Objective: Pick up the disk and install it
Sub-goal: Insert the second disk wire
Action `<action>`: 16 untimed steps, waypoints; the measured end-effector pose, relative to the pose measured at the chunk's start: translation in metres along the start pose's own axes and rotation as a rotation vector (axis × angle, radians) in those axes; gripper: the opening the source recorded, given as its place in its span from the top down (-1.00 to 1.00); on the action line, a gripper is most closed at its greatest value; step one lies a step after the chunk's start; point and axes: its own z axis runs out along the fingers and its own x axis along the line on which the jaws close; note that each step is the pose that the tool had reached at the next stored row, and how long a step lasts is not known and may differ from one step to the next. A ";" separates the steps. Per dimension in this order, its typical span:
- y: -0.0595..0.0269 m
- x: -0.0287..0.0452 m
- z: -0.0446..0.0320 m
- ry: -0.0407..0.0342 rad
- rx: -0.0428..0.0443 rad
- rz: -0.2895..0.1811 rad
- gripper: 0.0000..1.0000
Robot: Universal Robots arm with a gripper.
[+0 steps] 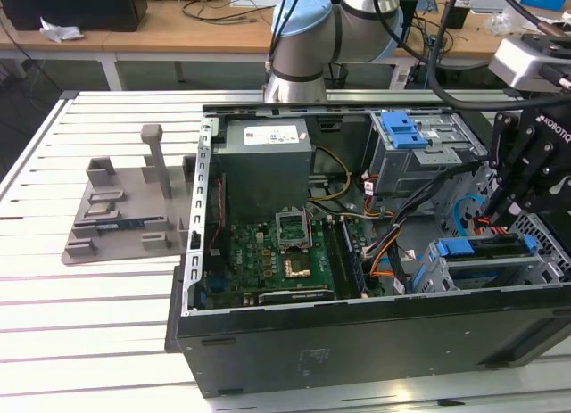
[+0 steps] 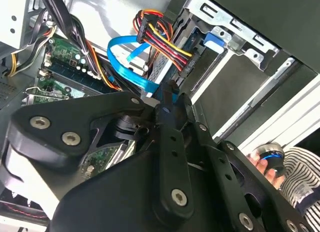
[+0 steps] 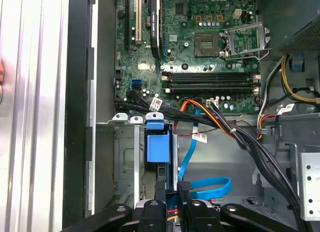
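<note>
Gripper (image 3: 171, 189), fingers nearly closed, hovers over your disk (image 1: 486, 257) seated in its drive cage (image 1: 428, 275), at 3 o'clock from the motherboard (image 1: 268, 257).

The gripper (image 1: 513, 194) hangs low inside the open computer case (image 1: 357, 324), hemmed in by the drive cage (image 1: 482, 266) beneath it and a bundle of cables (image 3: 240, 137) beside it. A blue ribbon cable (image 3: 205, 184) loops near the fingertips. Over the motherboard (image 1: 277, 257) the space lies open.
</note>
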 end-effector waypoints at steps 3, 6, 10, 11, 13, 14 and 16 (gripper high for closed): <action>-0.0001 -0.0002 0.0005 -0.0002 0.0000 0.000 0.52; -0.0001 -0.0005 0.0009 -0.0002 0.0000 0.000 0.79; -0.0002 -0.0008 0.0014 -0.0001 0.0000 0.000 0.79; -0.0002 -0.0004 0.0015 0.0013 0.0000 0.000 0.79; -0.0004 0.0013 0.0027 0.0096 -0.0001 0.001 0.79; -0.0007 0.0036 0.0079 0.0124 -0.0002 0.001 0.79; -0.0012 0.0068 0.0132 0.0167 -0.0003 0.001 0.79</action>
